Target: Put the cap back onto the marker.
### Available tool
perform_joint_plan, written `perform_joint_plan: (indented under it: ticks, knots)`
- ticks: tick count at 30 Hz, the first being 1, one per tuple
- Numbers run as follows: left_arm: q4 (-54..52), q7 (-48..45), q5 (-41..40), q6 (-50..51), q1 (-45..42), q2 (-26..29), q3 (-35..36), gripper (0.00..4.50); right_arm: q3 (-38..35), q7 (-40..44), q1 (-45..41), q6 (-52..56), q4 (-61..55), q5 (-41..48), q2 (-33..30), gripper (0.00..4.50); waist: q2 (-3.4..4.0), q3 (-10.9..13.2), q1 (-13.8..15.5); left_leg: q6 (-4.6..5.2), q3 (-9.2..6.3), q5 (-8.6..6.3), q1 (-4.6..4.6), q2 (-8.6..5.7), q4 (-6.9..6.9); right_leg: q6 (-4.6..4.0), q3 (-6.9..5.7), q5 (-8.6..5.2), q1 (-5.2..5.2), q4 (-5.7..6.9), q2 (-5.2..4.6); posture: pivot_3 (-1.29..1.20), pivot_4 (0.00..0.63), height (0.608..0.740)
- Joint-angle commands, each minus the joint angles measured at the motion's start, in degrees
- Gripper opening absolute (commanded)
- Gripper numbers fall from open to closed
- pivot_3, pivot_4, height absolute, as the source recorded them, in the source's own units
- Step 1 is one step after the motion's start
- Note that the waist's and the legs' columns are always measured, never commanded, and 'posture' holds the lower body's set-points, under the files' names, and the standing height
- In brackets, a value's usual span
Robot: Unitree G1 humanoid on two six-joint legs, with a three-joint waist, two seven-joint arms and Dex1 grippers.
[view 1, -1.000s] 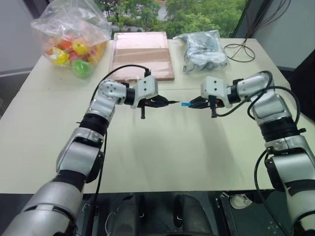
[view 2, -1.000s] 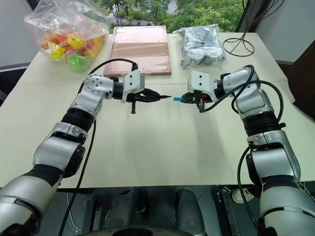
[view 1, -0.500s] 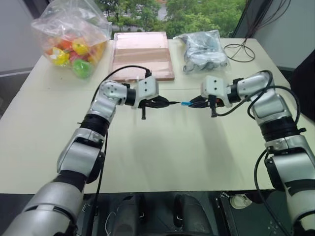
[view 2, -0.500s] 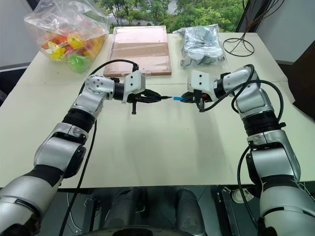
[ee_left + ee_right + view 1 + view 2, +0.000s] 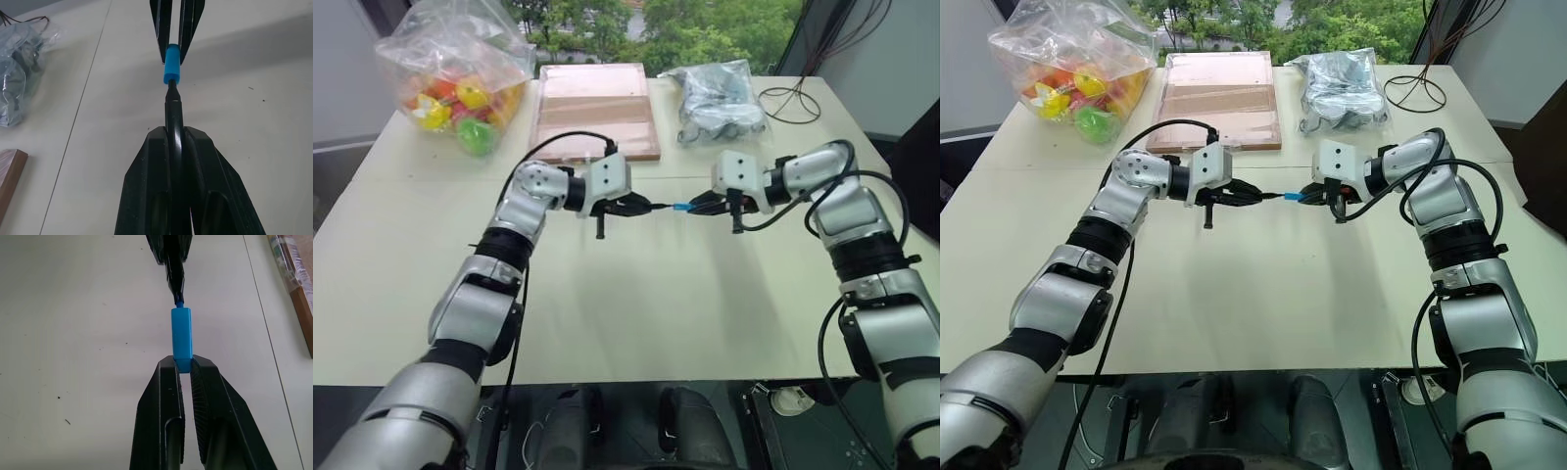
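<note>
Marker (image 5: 174, 115) clamped in left gripper (image 5: 175, 134), tip at the mouth of the cap (image 5: 181, 338), which the right gripper (image 5: 182, 364) pinches by its rear end, above the surface (image 5: 636, 294). Judgement: keep both axes collinear, push straight in, no twist. Versus a second ago: the gap between tip and cap has closed.

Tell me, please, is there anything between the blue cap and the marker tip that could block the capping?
Nothing visible does. The cap, held by the right end effector, faces the tip of the marker in the left end effector, with only air above the table.
</note>
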Motion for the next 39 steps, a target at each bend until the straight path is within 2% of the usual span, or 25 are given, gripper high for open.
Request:
perform_joint_plan:
  ticks: [1, 9, 19, 31, 39]
  knots:
    - [-0.35, 0.62, 0.19, -1.46, -0.52, -0.52, 0.07, 0.0, -0.89, 0.12, -1.83, 0.4, -3.76, 1.5, 0.35, 0.03, 0.0, 0.0, 0.0, 0.0, 0.0, 0.0, 0.0, 0.0, 0.0, 0.0, 0.0, 0.0, 0.0, 0.0, 0.0, 0.0, 0.15, 0.74]
    - [0.04, 1.34, 1.71, -4.11, -1.87, -1.94, -1.15, 0.0, 0.02, 0.7, -1.62, 1.23, -5.01, 1.42, 1.41, 0.03, 0.0, 0.0, 0.0, 0.0, 0.0, 0.0, 0.0, 0.0, 0.0, 0.0, 0.0, 0.0, 0.0, 0.0, 0.0, 0.0, 0.15, 0.74]
    - [0.14, 4.34, 9.09, -10.57, -3.57, -1.7, -5.47, 0.0, 1.39, -0.66, -5.31, 0.21, 0.51, -0.36, 4.83, 0.03, 0.0, 0.0, -0.03, 0.0, 0.0, 0.0, -0.01, 0.0, 0.0, 0.0, 0.0, 0.0, -0.01, 0.0, 0.0, 0.0, 0.15, 0.74]
    - [0.14, 3.35, 5.84, -9.4, -2.25, -4.73, -3.36, 0.0, 1.22, -0.34, -7.66, 0.55, 0.21, -0.09, 7.68, 0.03, 0.0, 0.0, -0.02, 0.0, 0.0, 0.0, -0.03, 0.0, -0.01, 0.0, 0.0, 0.0, -0.03, 0.01, 0.0, 0.0, 0.15, 0.74]
    - [-2.79, -0.61, 0.35, -2.27, -1.03, -7.96, 0.41, 0.0, 0.89, -0.45, -7.93, 1.28, -1.0, 0.71, 9.13, 0.03, 0.0, 0.0, -0.07, 0.0, 0.01, 0.0, -0.03, 0.0, 0.0, 0.0, 0.0, 0.0, -0.03, 0.01, 0.0, 0.0, 0.15, 0.74]
